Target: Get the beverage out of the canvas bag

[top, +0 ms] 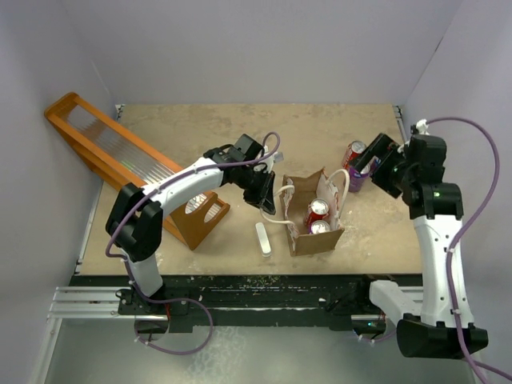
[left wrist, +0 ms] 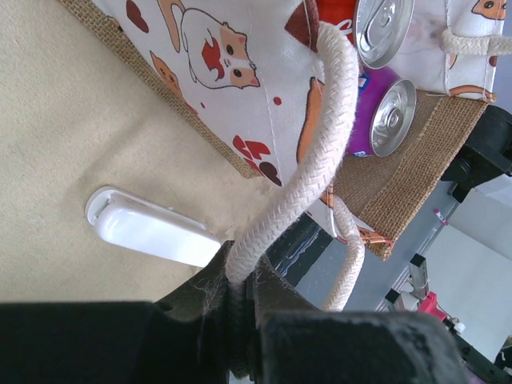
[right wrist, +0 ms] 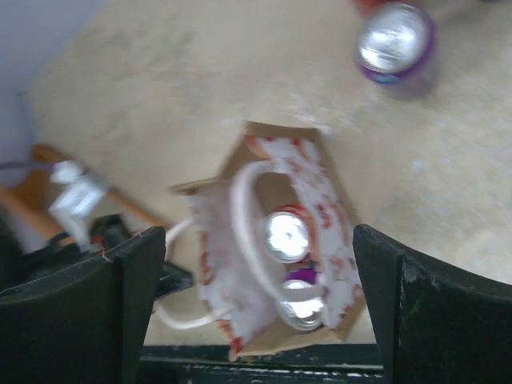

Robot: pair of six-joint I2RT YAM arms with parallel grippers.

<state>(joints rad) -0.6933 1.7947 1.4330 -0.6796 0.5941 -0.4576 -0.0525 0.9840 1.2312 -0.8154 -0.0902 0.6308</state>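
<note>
The canvas bag (top: 302, 230) stands open near the table's front middle. Two beverage cans stand inside it, a red one (top: 318, 210) and a purple one (top: 320, 228). My left gripper (top: 272, 197) is shut on the bag's white rope handle (left wrist: 320, 172), on the bag's left side. From the left wrist view I see the printed bag panel (left wrist: 240, 80) and both can tops (left wrist: 382, 28) (left wrist: 386, 117). My right gripper (top: 364, 166) is open and holds nothing, to the upper right of the bag. In its blurred wrist view the bag (right wrist: 336, 240) lies below the right gripper (right wrist: 256, 240).
A red can (top: 354, 151) and a purple can (top: 357, 179) stand on the table beside the right gripper. A white oblong object (top: 263, 239) lies left of the bag. A long orange wooden rack (top: 120, 160) leans along the left side.
</note>
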